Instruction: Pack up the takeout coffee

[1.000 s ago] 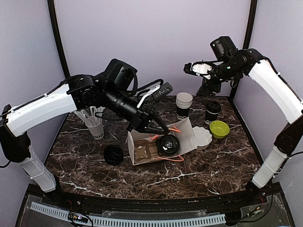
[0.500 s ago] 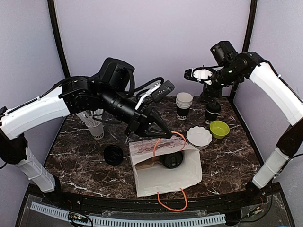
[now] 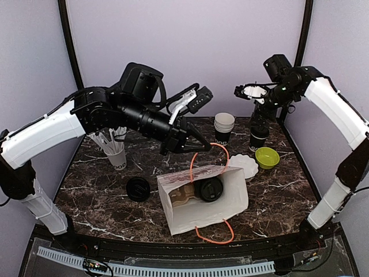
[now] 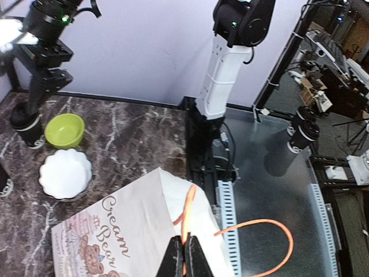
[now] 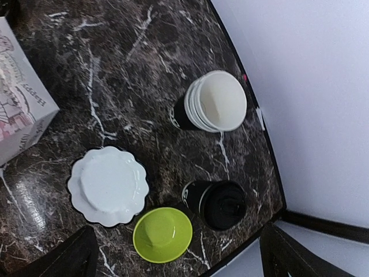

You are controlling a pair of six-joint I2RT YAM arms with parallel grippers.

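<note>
Below the open right end effector (image 3: pixel 252 91) stands 1 lidded coffee cup (image 5: pixel 222 203), likely its next grasp. The left end effector (image 4: pixel 184 257) pinches the orange handle (image 4: pixel 185 210) of the bag (image 3: pixel 228 202).

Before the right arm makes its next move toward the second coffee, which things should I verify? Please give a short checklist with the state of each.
1. The right pincer is open: ok.
2. The second lidded coffee stands upright near the green bowl, lid on: ok.
3. The right pincer is around that cup: not ok, it hangs above it.
4. The left pincer is shut on the orange handle: ok.
5. The paper bag has its mouth open: ok.
6. The first coffee is inside the bag: ok.
</note>
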